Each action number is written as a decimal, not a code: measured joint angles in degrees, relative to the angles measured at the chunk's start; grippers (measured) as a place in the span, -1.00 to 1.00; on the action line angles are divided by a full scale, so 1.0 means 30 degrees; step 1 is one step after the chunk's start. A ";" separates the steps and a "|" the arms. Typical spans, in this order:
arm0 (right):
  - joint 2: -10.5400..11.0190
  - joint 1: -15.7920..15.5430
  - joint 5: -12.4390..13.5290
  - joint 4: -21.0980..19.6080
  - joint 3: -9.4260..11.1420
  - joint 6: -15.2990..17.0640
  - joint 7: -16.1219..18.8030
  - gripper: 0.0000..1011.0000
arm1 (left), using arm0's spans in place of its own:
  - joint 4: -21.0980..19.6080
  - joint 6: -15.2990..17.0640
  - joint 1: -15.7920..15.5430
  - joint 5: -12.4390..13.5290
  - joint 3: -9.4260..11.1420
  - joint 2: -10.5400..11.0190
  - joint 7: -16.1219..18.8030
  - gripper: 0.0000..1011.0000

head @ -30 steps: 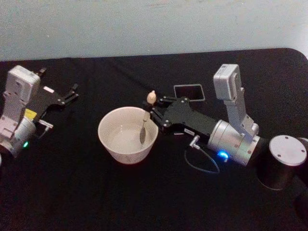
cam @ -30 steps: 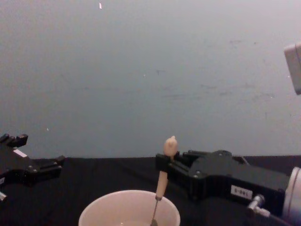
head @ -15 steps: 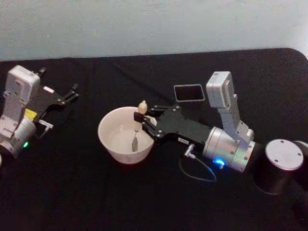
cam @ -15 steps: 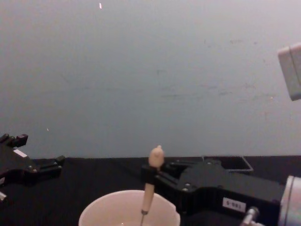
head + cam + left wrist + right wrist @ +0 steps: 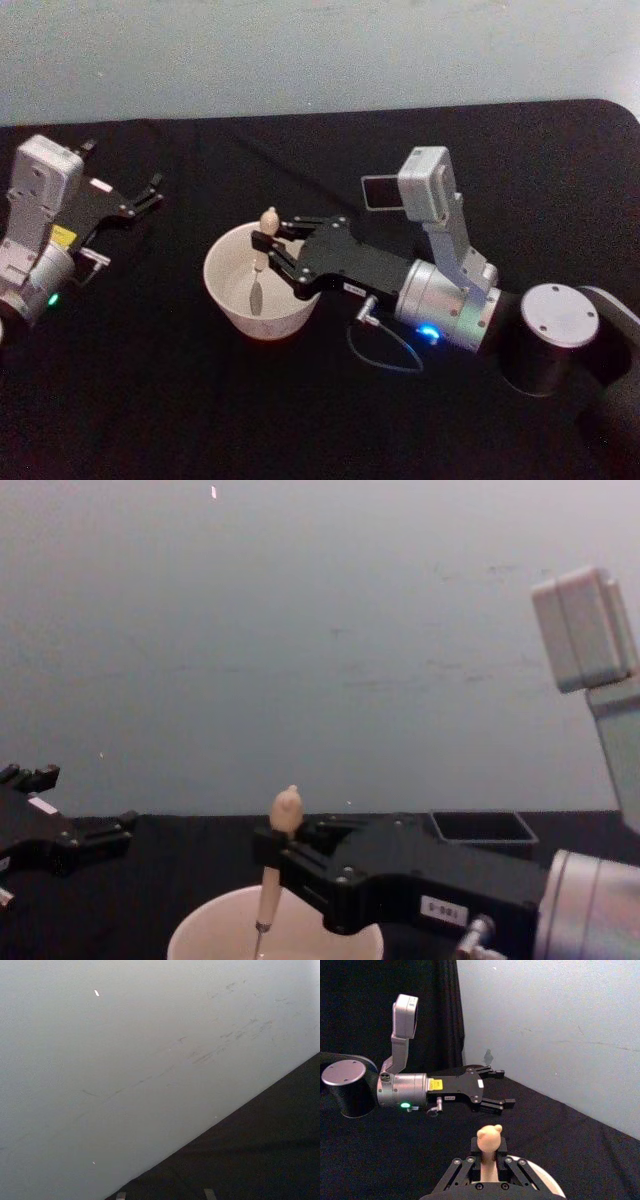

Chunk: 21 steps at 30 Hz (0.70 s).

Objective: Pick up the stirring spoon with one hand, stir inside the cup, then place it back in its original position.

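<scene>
The cream-white cup (image 5: 216, 272) stands mid-table. My right gripper (image 5: 266, 240), black with a silver wrist, reaches over its rim from the right and is shut on the stirring spoon (image 5: 261, 267). The spoon stands nearly upright, its knob on top and its metal bowl down inside the cup's left half. From the chest view the spoon (image 5: 268, 888) dips into the cup (image 5: 197, 935) with the right gripper (image 5: 272, 846) clamped below the knob. The dark grey holder box (image 5: 378, 192) sits behind the right arm. My left gripper (image 5: 142, 204) rests open at the far left.
The black table runs back to a pale wall. The right arm's dark cylindrical joint (image 5: 548, 335) stands at the right, near the front. The holder box (image 5: 483, 826) shows behind the arm. The right wrist view shows the left gripper (image 5: 497, 1088) across the table.
My right gripper has carried the spoon leftward across the cup, from near the right rim to the left half. The left arm has not moved.
</scene>
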 joint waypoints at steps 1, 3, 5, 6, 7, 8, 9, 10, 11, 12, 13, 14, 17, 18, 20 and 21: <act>-0.0045 0.0050 -0.0018 0.0067 -0.0021 -0.0011 -0.0009 -0.66 | 0.0000 0.0000 0.0001 0.0001 0.0000 0.0000 0.0000 0.98; -0.0156 0.0169 -0.0081 0.0220 -0.0058 -0.0045 -0.0048 -0.66 | 0.0000 0.0001 0.0001 0.0001 0.0000 0.0000 0.0000 0.98; -0.0329 0.0342 -0.0173 0.0485 -0.0082 -0.0113 -0.0145 -0.66 | 0.0001 0.0001 0.0001 0.0001 0.0001 0.0001 0.0000 0.98; -0.0416 0.0435 -0.0241 0.0632 -0.0084 -0.0157 -0.0191 -0.66 | 0.0000 0.0001 0.0001 0.0001 0.0001 0.0001 0.0000 0.98; -0.0462 0.0486 -0.0275 0.0710 -0.0084 -0.0179 -0.0226 -0.66 | 0.0000 0.0001 0.0001 0.0001 0.0001 0.0000 0.0000 0.98; -0.0506 0.0533 -0.0303 0.0784 -0.0083 -0.0198 -0.0266 -0.66 | 0.0000 0.0001 0.0001 0.0001 0.0001 -0.0001 0.0000 0.98; -0.0593 0.0622 -0.0367 0.0915 -0.0069 -0.0235 -0.0322 -0.66 | 0.0000 0.0001 0.0001 0.0000 0.0000 0.0000 0.0000 0.98; -0.0626 0.0658 -0.0392 0.0970 -0.0056 -0.0255 -0.0351 -0.66 | 0.0000 0.0001 0.0001 0.0001 0.0001 0.0000 0.0000 0.98; -0.0657 0.0689 -0.0416 0.1024 -0.0040 -0.0268 -0.0383 -0.66 | 0.0000 0.0000 0.0002 0.0001 0.0001 0.0000 0.0000 0.98; -0.0707 0.0739 -0.0441 0.1111 -0.0002 -0.0289 -0.0441 -0.66 | 0.0000 0.0000 0.0001 0.0001 0.0001 -0.0001 -0.0001 0.98; -0.0724 0.0759 -0.0452 0.1153 0.0022 -0.0297 -0.0457 -0.66 | 0.0001 0.0001 0.0001 0.0002 0.0001 0.0000 0.0000 0.98; -0.0740 0.0774 -0.0467 0.1191 0.0046 -0.0302 -0.0474 -0.66 | 0.0001 0.0001 0.0000 0.0000 0.0000 0.0000 0.0000 0.98; -0.0772 0.0790 -0.0513 0.1279 0.0163 -0.0312 -0.0576 -0.66 | 0.0001 0.0001 0.0001 0.0000 0.0001 0.0000 0.0000 0.98; -0.0772 0.0790 -0.0534 0.1302 0.0221 -0.0313 -0.0613 -0.66 | 0.0001 0.0000 0.0000 0.0001 0.0000 0.0000 0.0000 0.98; -0.0771 0.0786 -0.0544 0.1305 0.0255 -0.0313 -0.0632 -0.66 | 0.0000 0.0001 0.0001 0.0001 0.0000 -0.0001 0.0000 0.98; -0.0764 0.0760 -0.0563 0.1305 0.0315 -0.0313 -0.0677 -0.66 | 0.0000 0.0001 0.0000 0.0001 0.0001 0.0000 0.0000 0.98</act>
